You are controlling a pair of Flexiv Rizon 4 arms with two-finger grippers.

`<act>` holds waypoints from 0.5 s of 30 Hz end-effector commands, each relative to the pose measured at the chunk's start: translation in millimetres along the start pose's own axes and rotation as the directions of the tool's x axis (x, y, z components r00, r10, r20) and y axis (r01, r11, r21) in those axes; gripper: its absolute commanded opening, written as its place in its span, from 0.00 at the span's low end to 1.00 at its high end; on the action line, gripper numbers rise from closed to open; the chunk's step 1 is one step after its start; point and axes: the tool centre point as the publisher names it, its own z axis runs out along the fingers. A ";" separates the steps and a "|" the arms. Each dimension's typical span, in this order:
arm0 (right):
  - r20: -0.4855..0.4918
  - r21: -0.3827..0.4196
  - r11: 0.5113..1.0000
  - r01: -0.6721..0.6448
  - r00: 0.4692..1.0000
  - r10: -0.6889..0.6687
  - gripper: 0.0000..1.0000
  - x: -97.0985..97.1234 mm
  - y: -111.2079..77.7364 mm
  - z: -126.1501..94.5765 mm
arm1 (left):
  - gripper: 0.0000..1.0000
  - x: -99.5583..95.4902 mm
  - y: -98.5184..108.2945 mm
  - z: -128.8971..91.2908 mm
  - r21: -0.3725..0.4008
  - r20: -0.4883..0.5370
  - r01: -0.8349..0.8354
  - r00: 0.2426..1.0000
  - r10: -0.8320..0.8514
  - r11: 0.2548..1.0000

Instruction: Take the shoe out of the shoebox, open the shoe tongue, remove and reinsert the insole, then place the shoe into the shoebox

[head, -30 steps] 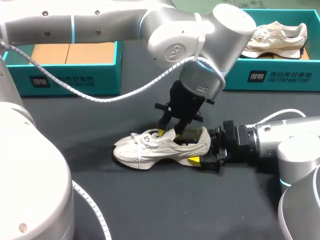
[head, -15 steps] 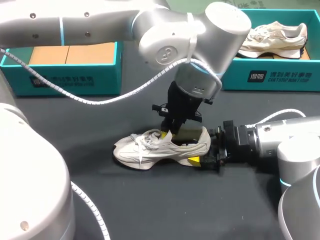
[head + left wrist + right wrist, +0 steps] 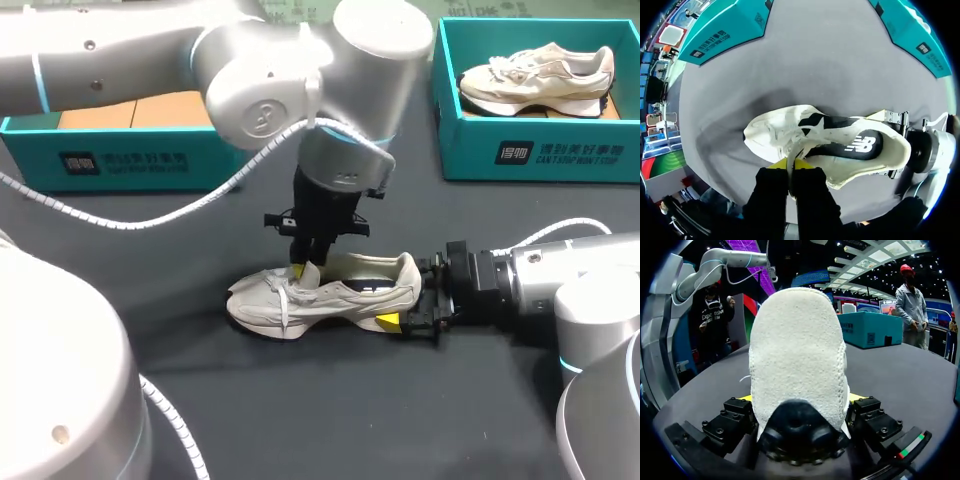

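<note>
One shift: left end effector (image 3: 299,270) slightly toward the toe, tongue (image 3: 796,150) pinched.

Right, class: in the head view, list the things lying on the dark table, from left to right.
From the left: open teal shoebox with a brown cardboard floor → white lace-up sneaker lying on the tabletop → second teal shoebox, holding a beige sneaker.

Small white print, not readable, is seen on the ten o'clock shoebox (image 3: 120,160) and two o'clock shoebox (image 3: 560,153); a white logo on the insole (image 3: 860,146).
</note>
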 end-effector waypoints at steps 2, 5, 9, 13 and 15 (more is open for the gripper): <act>0.003 0.003 1.000 -0.001 1.000 0.001 0.00 -1.2 -1.3 0.8 | 0.00 -28.4 2.4 7.2 -0.008 -0.238 0.024 0.971 -0.025 1.000; 0.003 0.003 1.000 -0.001 1.000 0.001 0.00 -1.2 -1.3 0.8 | 0.00 -36.2 4.7 8.7 -0.007 -0.260 0.034 0.965 -0.035 0.999; 0.003 0.003 1.000 -0.001 1.000 0.001 0.00 -1.2 -1.3 0.8 | 0.00 -43.9 7.0 13.3 -0.011 -0.279 0.034 0.960 -0.036 0.999; 0.003 0.003 1.000 -0.001 1.000 0.001 0.00 -1.2 -1.3 0.8 | 0.00 -50.0 10.4 18.3 -0.001 -0.295 0.037 0.955 -0.035 0.999; 0.003 0.003 1.000 -0.001 1.000 0.001 0.00 -1.2 -1.3 0.8 | 0.00 -53.3 9.8 20.5 0.001 -0.303 0.041 0.952 -0.039 0.999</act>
